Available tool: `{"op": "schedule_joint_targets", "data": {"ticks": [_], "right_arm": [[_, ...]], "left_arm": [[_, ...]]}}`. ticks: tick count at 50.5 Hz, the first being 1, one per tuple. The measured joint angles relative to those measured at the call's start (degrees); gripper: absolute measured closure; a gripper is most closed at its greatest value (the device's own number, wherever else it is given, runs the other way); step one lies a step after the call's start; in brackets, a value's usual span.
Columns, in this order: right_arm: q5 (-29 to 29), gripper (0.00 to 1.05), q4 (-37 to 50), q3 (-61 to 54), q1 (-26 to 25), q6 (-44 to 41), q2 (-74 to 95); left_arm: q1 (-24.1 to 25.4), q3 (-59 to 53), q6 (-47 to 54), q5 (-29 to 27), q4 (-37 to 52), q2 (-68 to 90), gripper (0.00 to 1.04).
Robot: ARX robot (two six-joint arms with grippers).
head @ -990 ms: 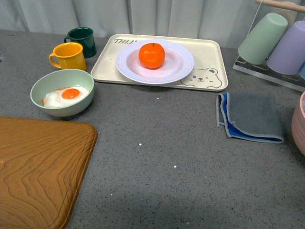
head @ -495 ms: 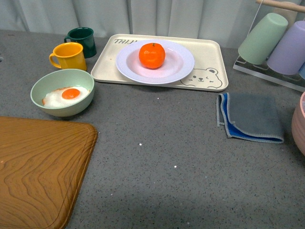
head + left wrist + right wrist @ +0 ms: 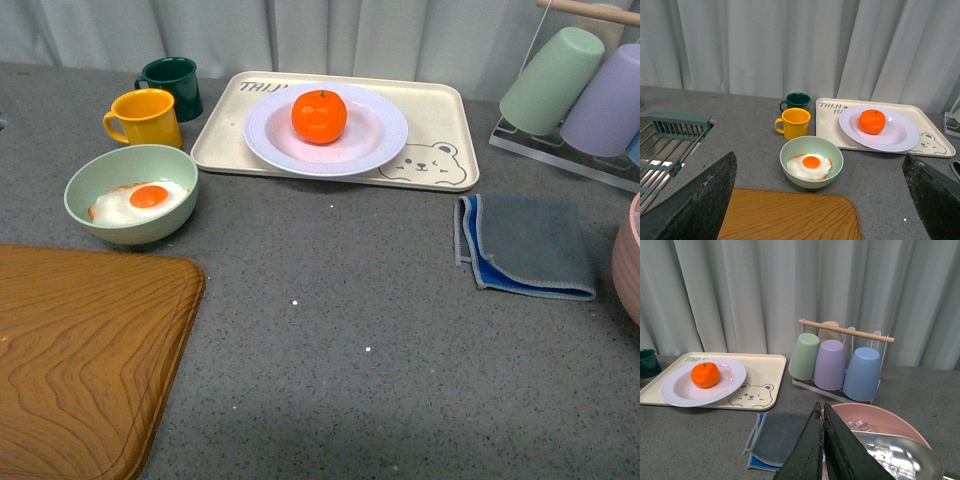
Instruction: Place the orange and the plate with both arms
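The orange [image 3: 319, 115] sits in the white ridged plate [image 3: 380, 140], which rests on the beige bear tray [image 3: 440, 120] at the back of the counter. Both also show in the left wrist view, orange [image 3: 872, 121] on plate [image 3: 900, 137], and in the right wrist view, orange [image 3: 705, 375] on plate [image 3: 677, 390]. Neither arm shows in the front view. My left gripper [image 3: 820, 200] is open and empty, well back from the tray, its fingers [image 3: 700, 200] wide apart. My right gripper [image 3: 822, 412] is shut and empty, above the cloth and pink bowl.
A pale green bowl [image 3: 131, 193] with a fried egg, a yellow mug [image 3: 145, 117] and a dark green mug [image 3: 172, 86] stand left of the tray. A wooden board [image 3: 80, 360] lies front left. A grey-blue cloth [image 3: 525, 245], a cup rack [image 3: 590, 90] and a pink bowl [image 3: 880, 422] are at the right.
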Motion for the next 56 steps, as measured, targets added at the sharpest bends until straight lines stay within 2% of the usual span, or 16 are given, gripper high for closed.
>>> {"op": "schedule_joint_targets", "data": {"ticks": [14,19,27,56], "right_arm": [[0.0,1.04,-3.4,0.0,0.0,0.0,-3.4],[-0.2,1.04,-13.1,0.0,0.0,0.0,-11.6],[-0.2,1.04,-13.5,0.0,0.0,0.0,-13.1],[-0.2,0.15,-13.5,0.0,0.0,0.0,-13.1]], "left_arm": [[0.0,0.0,0.0,0.0,0.0,0.0,0.07],[0.0,0.0,0.0,0.0,0.0,0.0,0.07],[0.0,0.0,0.0,0.0,0.0,0.0,0.07],[0.0,0.0,0.0,0.0,0.0,0.0,0.07]]}}
